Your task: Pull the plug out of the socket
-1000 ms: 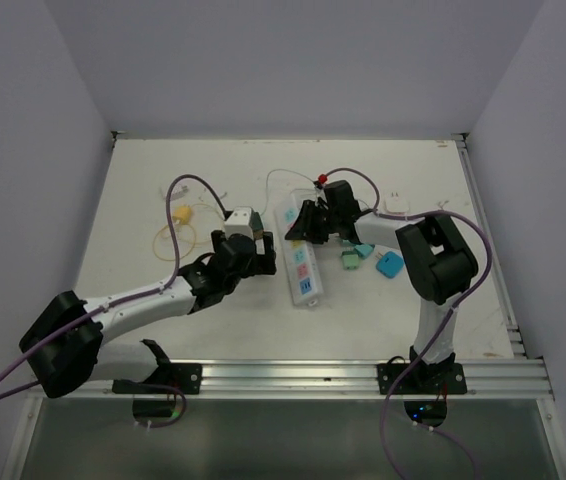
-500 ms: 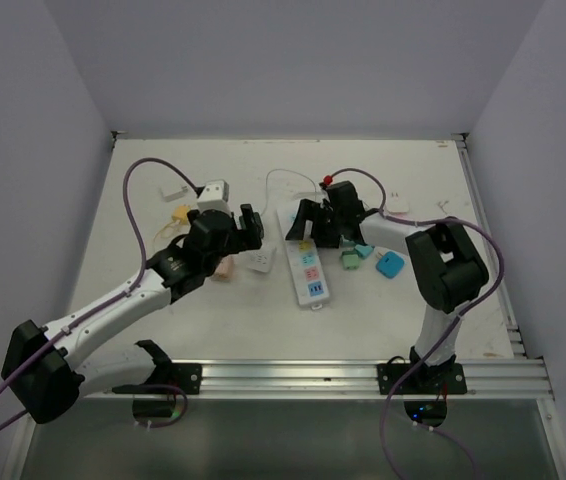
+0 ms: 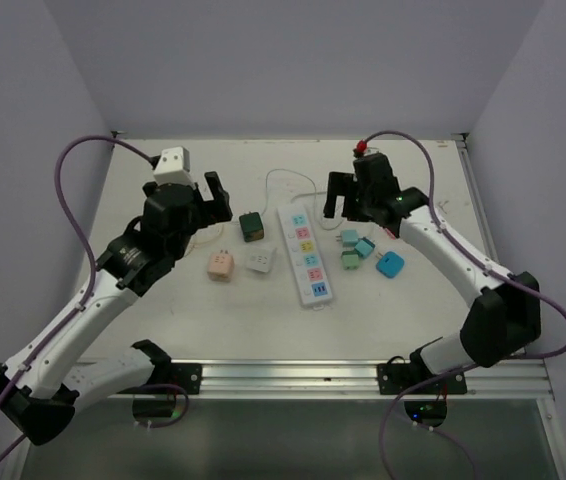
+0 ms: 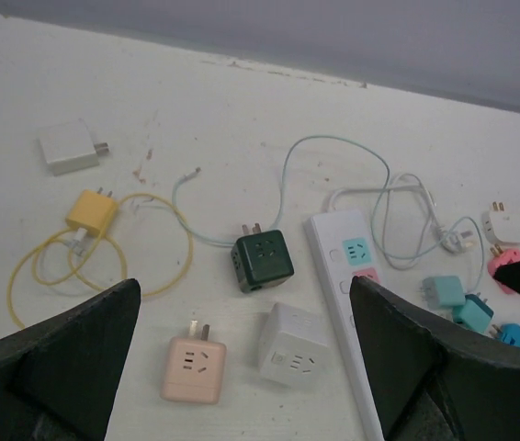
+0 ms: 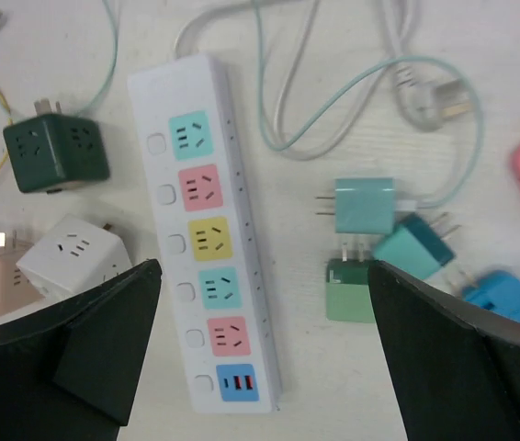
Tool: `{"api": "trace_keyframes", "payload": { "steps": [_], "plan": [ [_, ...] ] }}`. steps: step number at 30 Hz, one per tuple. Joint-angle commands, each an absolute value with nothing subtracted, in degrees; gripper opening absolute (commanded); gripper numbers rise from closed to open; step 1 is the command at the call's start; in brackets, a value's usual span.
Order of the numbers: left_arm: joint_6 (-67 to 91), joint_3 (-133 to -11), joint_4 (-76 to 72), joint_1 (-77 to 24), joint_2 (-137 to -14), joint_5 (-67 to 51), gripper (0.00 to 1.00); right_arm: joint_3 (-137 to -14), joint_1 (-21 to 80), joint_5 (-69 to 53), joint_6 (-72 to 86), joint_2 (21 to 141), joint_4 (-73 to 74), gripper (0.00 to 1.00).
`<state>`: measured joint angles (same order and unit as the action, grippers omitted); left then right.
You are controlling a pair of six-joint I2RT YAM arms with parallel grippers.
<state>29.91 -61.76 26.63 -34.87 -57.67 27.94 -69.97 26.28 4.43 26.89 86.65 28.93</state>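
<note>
The socket (image 3: 305, 255) (image 4: 338, 276) (image 5: 207, 239) is a long white strip with pastel outlets, lying flat mid-table; every outlet I see is empty. No plug sits in it, and I cannot tell which loose one is the plug. A dark green cube (image 3: 252, 227) (image 4: 263, 260) (image 5: 56, 153) lies just left of its far end. My left gripper (image 3: 215, 196) (image 4: 243, 317) hangs open, raised above the cubes left of the strip. My right gripper (image 3: 348, 200) (image 5: 265, 285) is open too, raised over the strip's right side, holding nothing.
A white cube (image 3: 259, 261) (image 4: 292, 344) and a pink cube (image 3: 220, 265) (image 4: 193, 367) lie left of the strip. Green (image 5: 352, 289), teal (image 5: 364, 205) and blue (image 3: 390, 264) plugs lie to its right. A yellow charger (image 4: 92, 211) with looped cable and a white charger (image 4: 67, 147) sit far left.
My right gripper opened, let go of the strip and lifted away to the back right. My left arm rose and drew back left, uncovering the green, white and pink cubes.
</note>
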Motion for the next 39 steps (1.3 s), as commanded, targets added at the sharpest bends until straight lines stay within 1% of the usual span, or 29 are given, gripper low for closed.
{"api": "trace_keyframes", "payload": {
  "steps": [1, 2, 5, 9, 10, 12, 14, 18, 21, 27, 34, 39],
  "plan": [
    [25.5, -67.5, 33.0, -34.4, -55.5, 32.7, 0.99, -76.3, 25.3, 16.2, 22.1, 78.8, 38.7, 0.99],
    [25.1, -69.8, 34.8, -34.4, -54.8, 33.3, 1.0, -77.3, 25.2, 20.2, 21.6, 77.6, 40.2, 0.99],
    [23.4, -74.8, 37.8, -34.4, -53.7, 35.9, 1.0, -82.2, 24.8, 26.3, 19.3, 70.7, 45.9, 0.99],
    [21.5, -80.7, 40.1, -34.4, -51.9, 39.0, 1.0, -85.0, 24.7, 30.4, 17.4, 64.4, 47.7, 0.99],
    [21.0, -82.4, 40.3, -34.4, -51.1, 39.6, 1.0, -85.2, 24.7, 31.2, 17.2, 60.5, 47.6, 0.99],
    [19.5, -83.8, 40.5, -34.4, -50.2, 41.8, 1.0, -84.8, 24.7, 33.3, 16.2, 56.4, 46.4, 0.99],
    [18.4, -85.4, 40.6, -34.4, -48.8, 44.5, 1.0, -83.6, 24.7, 34.3, 14.9, 49.7, 43.3, 0.99],
    [15.7, -86.9, 40.1, -34.4, -46.2, 49.1, 1.0, -77.0, 24.7, 35.4, 8.6, 38.6, 36.2, 0.99],
    [12.7, -86.3, 37.3, -34.4, -43.4, 50.6, 1.0, -73.6, 24.7, 36.4, 6.2, 31.7, 33.0, 0.99],
    [6.9, -83.8, 31.9, -34.4, -38.5, 53.3, 1.0, -68.0, 24.7, 36.3, 3.3, 23.7, 29.8, 0.99],
    [4.0, -71.4, 22.0, -34.4, -28.8, 55.6, 1.0, -64.0, 24.7, 36.7, 1.8, 21.3, 31.3, 0.99],
    [4.0, -68.1, 18.9, -34.5, -25.8, 59.1, 1.0, -61.2, 24.7, 36.0, 1.3, 20.9, 30.1, 0.99]
  ]
}}
